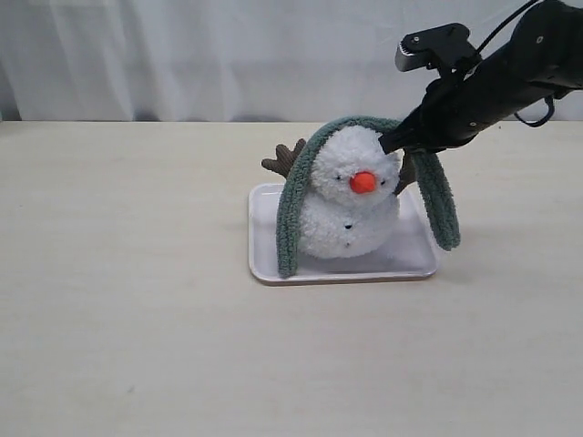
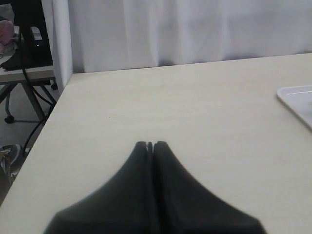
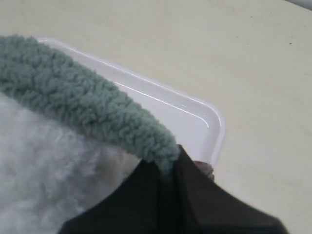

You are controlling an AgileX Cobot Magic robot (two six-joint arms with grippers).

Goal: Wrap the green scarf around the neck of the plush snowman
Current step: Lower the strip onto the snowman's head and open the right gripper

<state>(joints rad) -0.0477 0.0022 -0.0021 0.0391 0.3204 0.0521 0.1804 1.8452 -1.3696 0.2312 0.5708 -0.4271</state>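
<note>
One bench (image 1: 137, 319). One white tray (image 1: 264, 273), below the right pincer (image 1: 390, 141), seats one plush snowman (image 1: 351, 214), presumably so it cannot slide. One green scarf (image 1: 291, 218) arches over the head, not yet at the neck (image 1: 332, 198). The right pincer clamps the scarf beside the head, probably to pull it down. Left pincer (image 2: 150, 146): jaws pressed together, empty, parked well clear. Two pincers total.

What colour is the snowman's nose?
The plush snowman has a bright orange nose, clearest in the exterior view.

Pale tabletop (image 1: 137, 346), white curtain (image 1: 228, 55) behind; 2nd desk (image 2: 29, 73) beyond table edge.
</note>
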